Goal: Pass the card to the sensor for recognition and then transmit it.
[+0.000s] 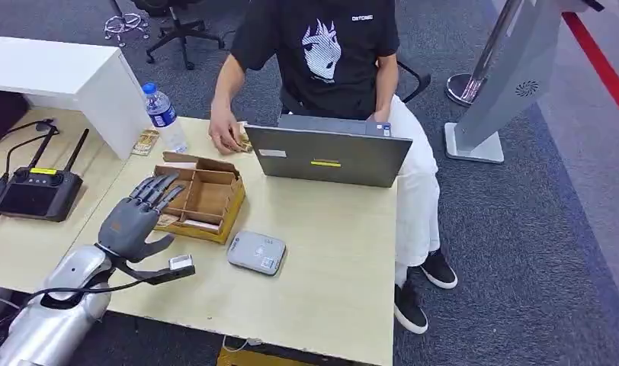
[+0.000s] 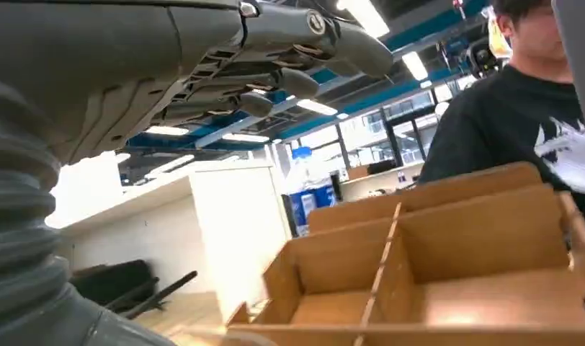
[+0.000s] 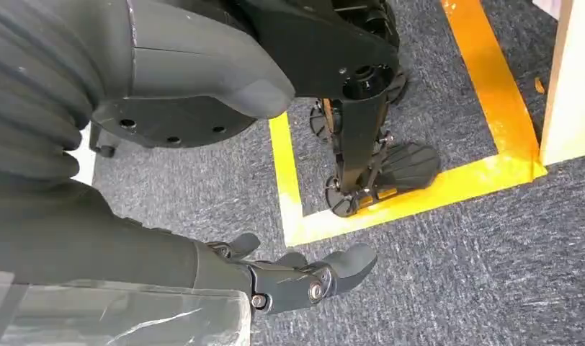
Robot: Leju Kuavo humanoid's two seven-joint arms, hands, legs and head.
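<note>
Bare tabletop (image 1: 329, 259) lies between cardboard tray (image 1: 202, 200), sensor (image 1: 256, 252) and laptop (image 1: 327, 155).

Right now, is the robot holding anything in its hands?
No. The left hand hovers with fingers spread over the cardboard box, holding nothing. The right hand hangs over the floor, holding nothing.

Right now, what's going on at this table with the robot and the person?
The robot's left hand hovers open over the brown cardboard divider box, holding nothing. The grey card sensor pad lies beside the box, untouched. Its right hand hangs near the floor. A person in a black shirt sits behind a grey laptop.
</note>
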